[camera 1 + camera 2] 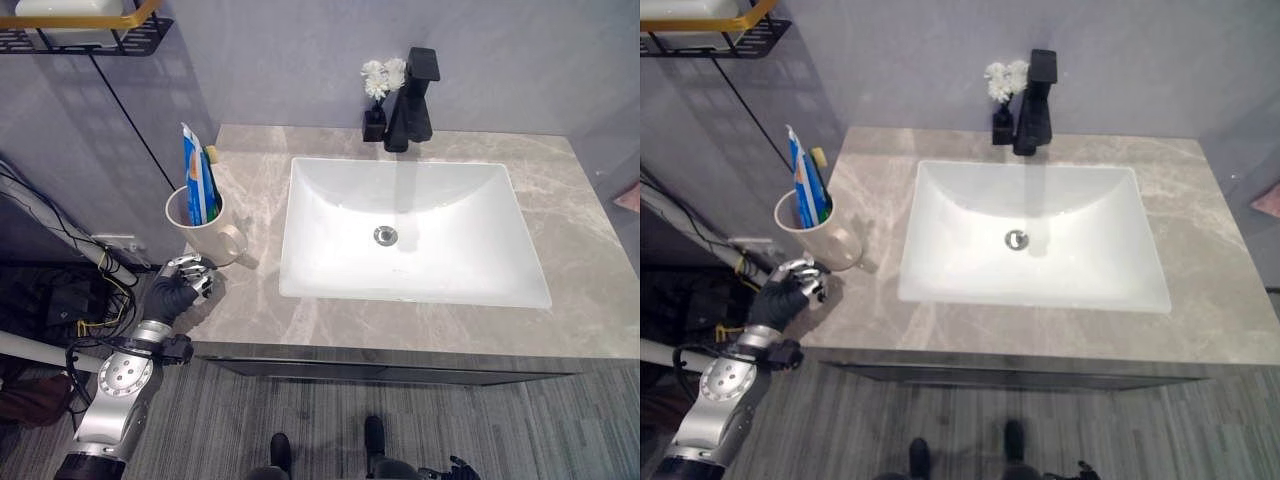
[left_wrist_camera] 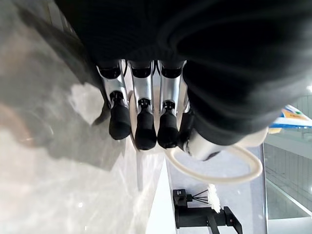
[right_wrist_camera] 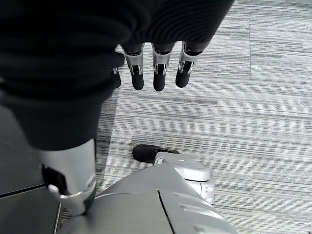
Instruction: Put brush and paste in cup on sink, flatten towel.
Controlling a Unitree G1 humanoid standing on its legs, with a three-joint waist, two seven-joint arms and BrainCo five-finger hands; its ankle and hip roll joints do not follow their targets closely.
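A cream cup [image 1: 201,226] stands on the grey stone counter [image 1: 420,325], at its corner just beyond the robot's left hand [image 1: 180,285]. The cup holds two things upright: a blue and white tube of paste [image 1: 196,180], leaning against the rim, and beside it a brush [image 1: 212,158] with a yellowish head poking up above the rim. The cup's handle [image 1: 232,243] points toward the basin.

The left hand rests at the counter's front edge, just short of the cup. In the left wrist view its fingers [image 2: 145,127] are curled nearly shut, side by side, with nothing between them and the thumb; the handle [image 2: 229,171] curves just past the fingertips, near them, though I cannot tell whether any tip touches it.

Farther along the counter from that hand lies the white basin [image 1: 410,232], with only its round metal drain [image 1: 385,235] at the bottom. Behind the basin stands a black tap [image 1: 412,100], and touching it a small dark vase [image 1: 374,124] with white flowers [image 1: 383,75].

Up on the wall, above the cup, hangs a black wire shelf [image 1: 90,38] with a yellow rail, carrying a pale object.

The right hand [image 3: 155,68] hangs low over the striped grey floor [image 3: 253,97], its fingers relaxed and apart, holding nothing.
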